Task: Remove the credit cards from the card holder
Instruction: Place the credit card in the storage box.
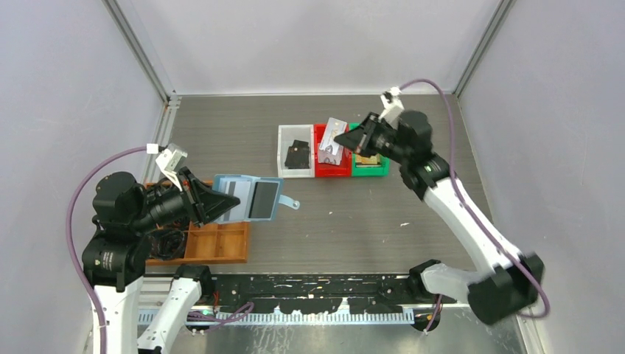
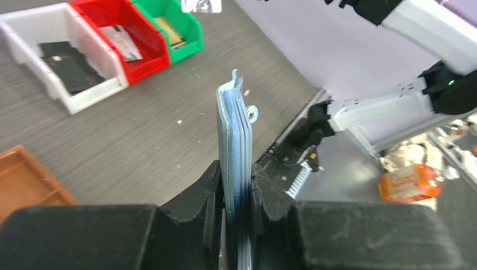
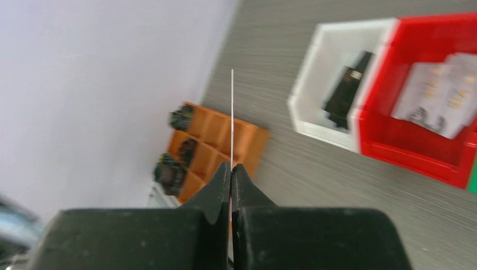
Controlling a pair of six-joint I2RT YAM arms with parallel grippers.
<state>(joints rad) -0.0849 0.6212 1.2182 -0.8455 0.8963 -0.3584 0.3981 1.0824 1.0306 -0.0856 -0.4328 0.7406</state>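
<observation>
My left gripper [image 1: 220,203] is shut on the teal-blue card holder [image 1: 247,198], holding it open above the table with its snap tab pointing right. A dark card [image 1: 263,200] shows in its right half. In the left wrist view the holder [image 2: 235,135] stands edge-on between my fingers [image 2: 209,185]. My right gripper [image 1: 349,138] is shut on a pale grey credit card [image 1: 335,130] and holds it over the red bin [image 1: 321,171]. In the right wrist view that card [image 3: 232,112] is a thin edge-on line rising from my gripper [image 3: 232,169].
A white bin [image 1: 283,151] holds a black card [image 1: 297,155]. The red bin holds pale cards [image 3: 444,93]. A green bin [image 1: 370,170] stands to its right. A brown wooden compartment tray [image 1: 217,243] lies under my left arm, near the front edge.
</observation>
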